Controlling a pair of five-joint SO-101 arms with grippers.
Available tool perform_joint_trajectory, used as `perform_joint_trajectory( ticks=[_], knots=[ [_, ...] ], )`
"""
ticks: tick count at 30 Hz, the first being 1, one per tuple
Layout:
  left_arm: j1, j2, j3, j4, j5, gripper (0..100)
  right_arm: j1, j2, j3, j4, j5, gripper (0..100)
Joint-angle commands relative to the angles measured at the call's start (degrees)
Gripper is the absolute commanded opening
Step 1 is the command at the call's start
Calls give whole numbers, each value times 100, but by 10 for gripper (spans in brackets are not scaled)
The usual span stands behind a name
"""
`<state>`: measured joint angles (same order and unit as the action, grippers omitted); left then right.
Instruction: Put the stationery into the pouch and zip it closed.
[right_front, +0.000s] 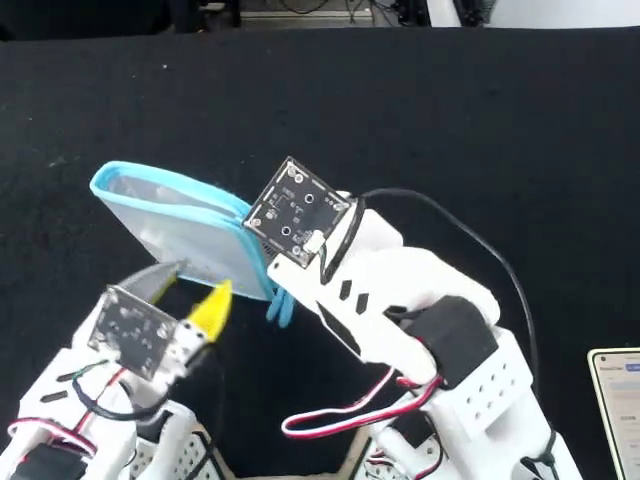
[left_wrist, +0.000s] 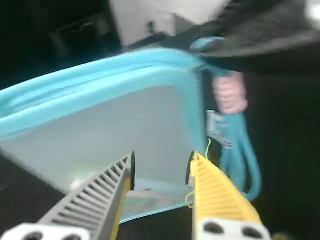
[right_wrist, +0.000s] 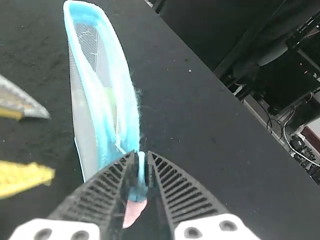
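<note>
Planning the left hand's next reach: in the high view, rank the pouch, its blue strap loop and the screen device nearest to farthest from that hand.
1. pouch, directly ahead of the left hand.
2. blue strap loop, at the pouch's near corner.
3. screen device, far off at the view's right edge.

— Where is the pouch (right_front: 170, 225)?
— In the air above the table (right_front: 450, 120), left of the middle.
— And the arms?
— The left gripper (right_front: 190, 290) sits just in front of the pouch's near side, jaws apart. The right gripper (right_wrist: 141, 156) is at the pouch's right end, jaws pinched on it, with the strap (right_front: 282, 305) just beside.
— Anything else?
— A phone (right_front: 618, 405) at the right edge, near the front, well apart from the pouch.
</note>
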<state>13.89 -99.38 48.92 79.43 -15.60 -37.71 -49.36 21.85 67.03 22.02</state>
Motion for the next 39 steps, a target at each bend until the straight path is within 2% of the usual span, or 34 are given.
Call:
perform_joint_trajectory(
  ticks=[1, 5, 8, 12, 20, 27, 31, 34, 39],
  knots=[
    [919, 26, -215, -35, -26, 206, 9, 22, -470, 176, 44, 11],
    [919, 18, 154, -387, 35, 230, -325, 22, -760, 633, 44, 11],
    [593, 18, 497, -870, 440, 234, -633, 22, -998, 905, 44, 11],
    [171, 18, 822, -1354, 738, 234, -695, 31, -1068, 905, 44, 11],
    [-303, 9, 787, -1037, 712, 234, -695, 22, -1059, 985, 53, 11],
    [-268, 9, 752, -932, 703, 234, -782, 13, -1007, 1424, -316, 28],
    [-259, 9, 752, -932, 703, 234, -782, 13, -585, 1090, -782, 98],
    [-259, 9, 778, -905, 703, 233, -782, 13, -400, 826, -835, 103],
    [-295, 9, 752, -897, 703, 233, -782, -277, -470, 949, -844, 107]
  ],
)
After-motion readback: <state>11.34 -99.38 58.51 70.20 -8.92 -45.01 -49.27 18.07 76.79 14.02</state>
